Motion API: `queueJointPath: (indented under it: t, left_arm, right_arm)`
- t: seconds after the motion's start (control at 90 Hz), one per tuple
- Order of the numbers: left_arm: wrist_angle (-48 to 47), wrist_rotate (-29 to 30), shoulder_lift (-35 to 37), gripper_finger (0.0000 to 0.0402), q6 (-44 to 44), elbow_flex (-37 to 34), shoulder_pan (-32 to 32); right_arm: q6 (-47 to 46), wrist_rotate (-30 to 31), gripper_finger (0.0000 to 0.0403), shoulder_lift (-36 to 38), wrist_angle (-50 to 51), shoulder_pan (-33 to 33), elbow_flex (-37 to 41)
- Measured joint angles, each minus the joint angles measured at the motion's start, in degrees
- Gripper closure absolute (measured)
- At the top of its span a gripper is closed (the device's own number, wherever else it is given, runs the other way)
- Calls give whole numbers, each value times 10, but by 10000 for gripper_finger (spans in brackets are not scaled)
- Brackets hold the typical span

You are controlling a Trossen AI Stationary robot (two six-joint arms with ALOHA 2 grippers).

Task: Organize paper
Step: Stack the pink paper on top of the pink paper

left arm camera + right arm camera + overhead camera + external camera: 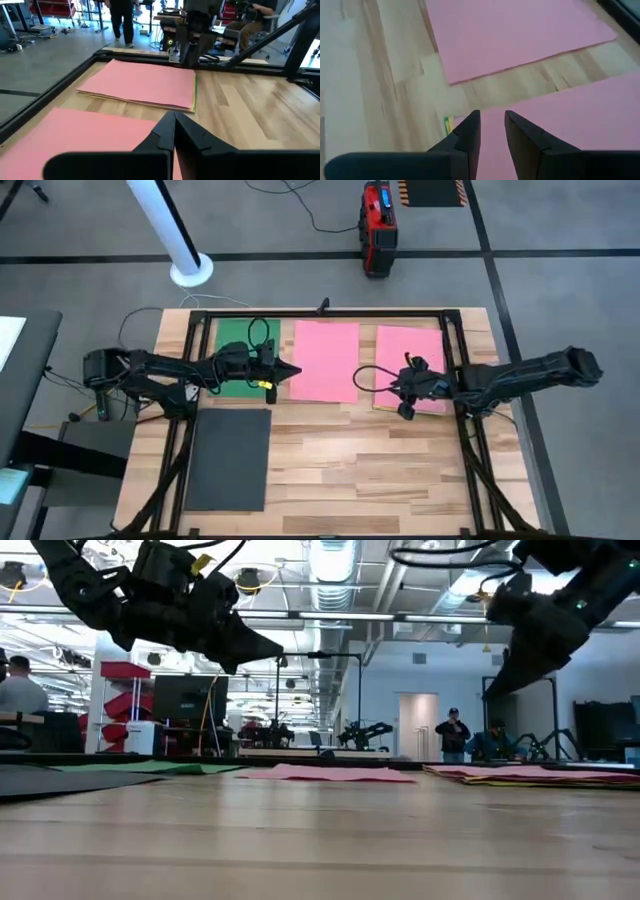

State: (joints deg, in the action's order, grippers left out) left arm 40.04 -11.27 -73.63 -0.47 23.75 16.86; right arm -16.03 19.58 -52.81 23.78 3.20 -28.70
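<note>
While our left gripper [292, 370] hovers jaws pressed together over the lone pink sheet [325, 360] mid-counter, our right gripper [383, 384] hangs with jaws narrowly apart above the pink-topped stack [418, 352]. Green sheet [232, 338] lies at the far left of the counter [380, 460], dark grey sheet [228, 458] nearer.

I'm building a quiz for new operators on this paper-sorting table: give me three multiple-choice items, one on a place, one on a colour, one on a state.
1. Where is the dark grey sheet?
A. under the right gripper
B. at the front left of the table, nearest the camera-side edge
C. between the pink sheets

2. What colour tops the stack under the right gripper?
A. pink
B. green
C. purple

3. How are the left gripper jaws?
A. wide open
B. gripping paper
C. shut, empty

B: it lies apart, below the green sheet.
A: pink top, other colours at edges.
C: fingers meet, holding nothing.
</note>
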Motion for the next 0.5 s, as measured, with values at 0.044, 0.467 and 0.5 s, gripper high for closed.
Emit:
queueJointPath:
  t: [0.044,0.467,0.5]
  left_arm:
    - [0,0,0,401,-2,0,0]
    - [1,0,0,402,2,0,0]
    - [0,0,0,401,0,0,0]
  right_arm:
    - [0,-3,314,-6,0,0,0]
    - [-3,-23,314,-24,-2,0,0]
    - [-4,-23,314,-24,-2,0,0]
